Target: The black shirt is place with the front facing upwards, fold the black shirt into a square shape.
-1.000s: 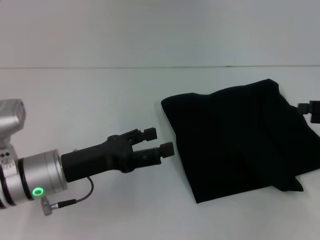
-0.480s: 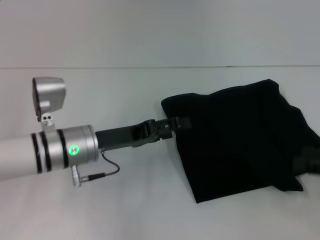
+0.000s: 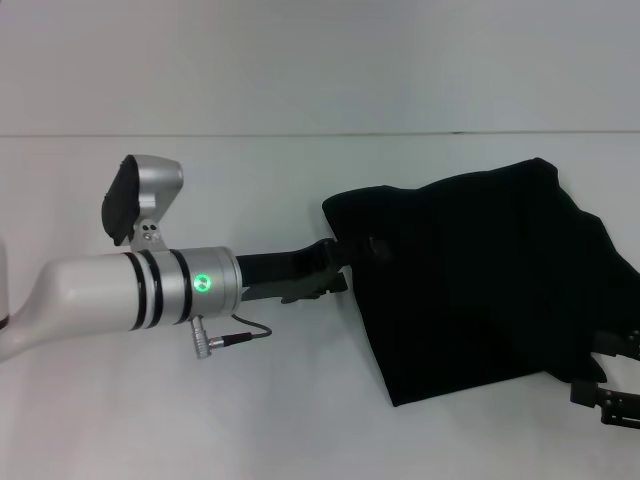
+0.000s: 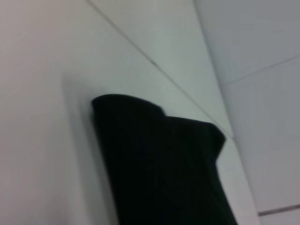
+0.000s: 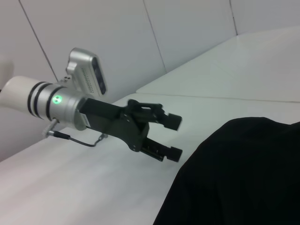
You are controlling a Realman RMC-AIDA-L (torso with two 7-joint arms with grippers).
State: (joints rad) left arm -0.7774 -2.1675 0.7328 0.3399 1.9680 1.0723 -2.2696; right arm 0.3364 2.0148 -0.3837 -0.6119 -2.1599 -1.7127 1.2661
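The right end effector [image 3: 610, 395] is seen nearest, just beside the near right corner of the black shirt [image 3: 480, 275]; it is open. The shirt lies folded into a rough square on the white tabletop [image 3: 250, 420]. At the shirt's left edge the left end effector [image 5: 171, 136] is held open, gripping nothing. That edge would best be nudged straight without lifting the layers.

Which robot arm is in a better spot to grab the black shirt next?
Probably the left. The left gripper is open at the near-left edge of the black shirt. The right gripper is low at the shirt's right corner, mostly out of view.
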